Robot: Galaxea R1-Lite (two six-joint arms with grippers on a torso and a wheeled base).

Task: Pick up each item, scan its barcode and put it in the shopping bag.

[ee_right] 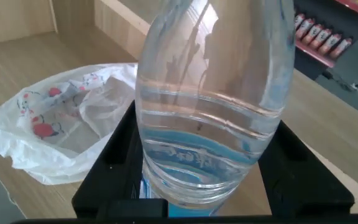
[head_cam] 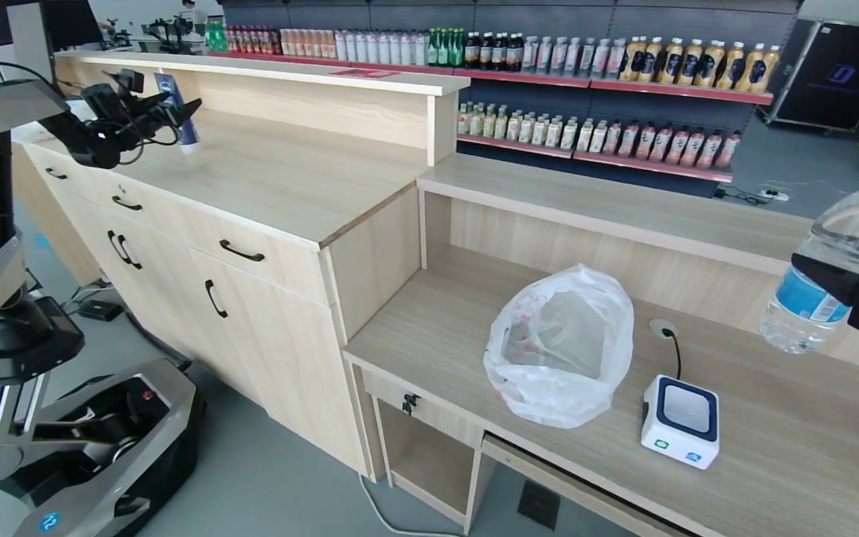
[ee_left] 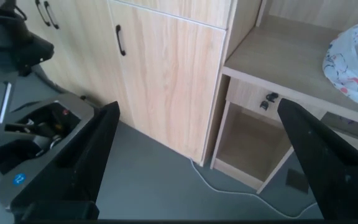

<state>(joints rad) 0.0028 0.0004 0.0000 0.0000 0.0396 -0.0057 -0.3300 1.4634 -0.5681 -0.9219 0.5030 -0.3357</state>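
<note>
The right end effector (ee_right: 205,174) is clamped around the lower body of the water bottle (head_cam: 843,239), holding it in the air above the right of the tabletop (head_cam: 787,418). The left end effector (ee_left: 199,112) hangs spread wide and empty over the floor by the cabinet (ee_left: 166,74). The scanner (head_cam: 681,420) sits near the tabletop's front edge, and the shopping bag (head_cam: 560,347) stands open just left of it and slightly farther back.

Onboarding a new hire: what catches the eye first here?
The clear plastic water bottle with a blue cap, held by the right gripper above the right side of the pale wooden desk. On it, an open white plastic shopping bag sits beside a white square scanner.
</note>
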